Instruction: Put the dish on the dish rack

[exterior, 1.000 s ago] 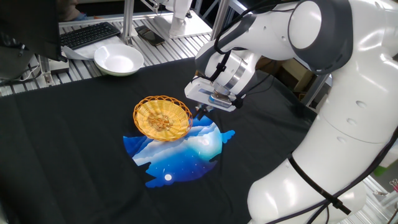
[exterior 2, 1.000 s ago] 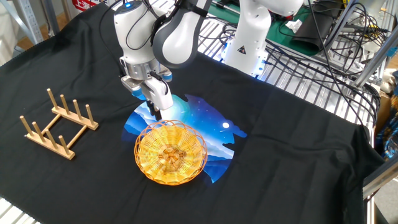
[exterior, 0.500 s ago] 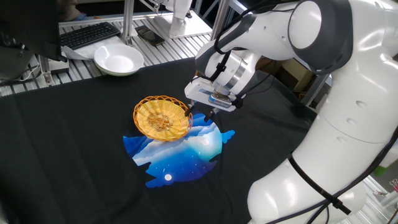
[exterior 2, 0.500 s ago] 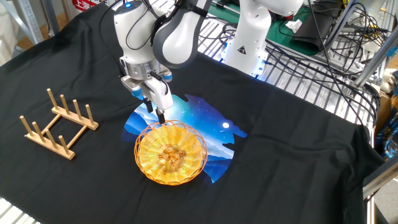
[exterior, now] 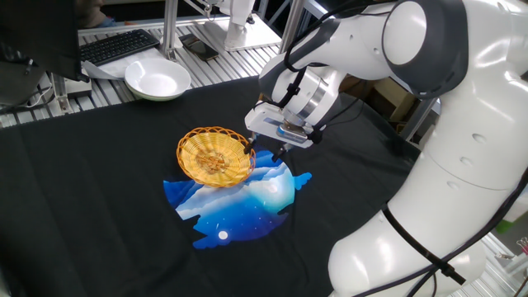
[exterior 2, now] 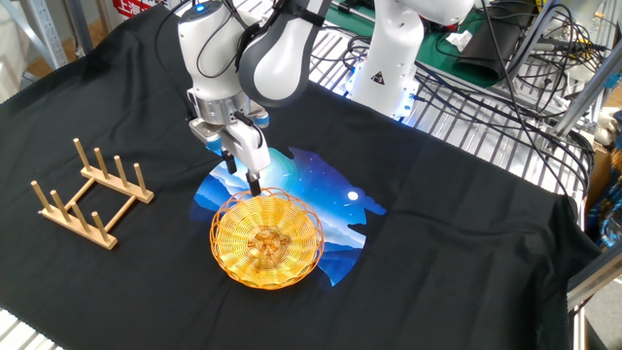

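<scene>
Nearest in the other fixed view, the dish (exterior 2: 267, 241) is lying flat on the bench (exterior 2: 466, 243), its far part overlapping the blue and white print (exterior 2: 311, 190) on the black cloth. Its far rim is sitting right at the tips of the end effector (exterior 2: 255, 186), which is pointing down at the edge; the fingers are standing wide apart with the wicker rim at them, not clamping it. To the side, well apart from the dish, the dish rack (exterior 2: 89, 192) is standing upright on the cloth with its pegs pointing up.

In one fixed view the dish (exterior: 216, 156) is resting beside the end effector (exterior: 253, 148), the white arm (exterior: 363, 49) reaching over from behind it. Farther back, a white bowl (exterior: 157, 80) is sitting at the cloth's far edge, with a keyboard (exterior: 120, 45) beyond it.
</scene>
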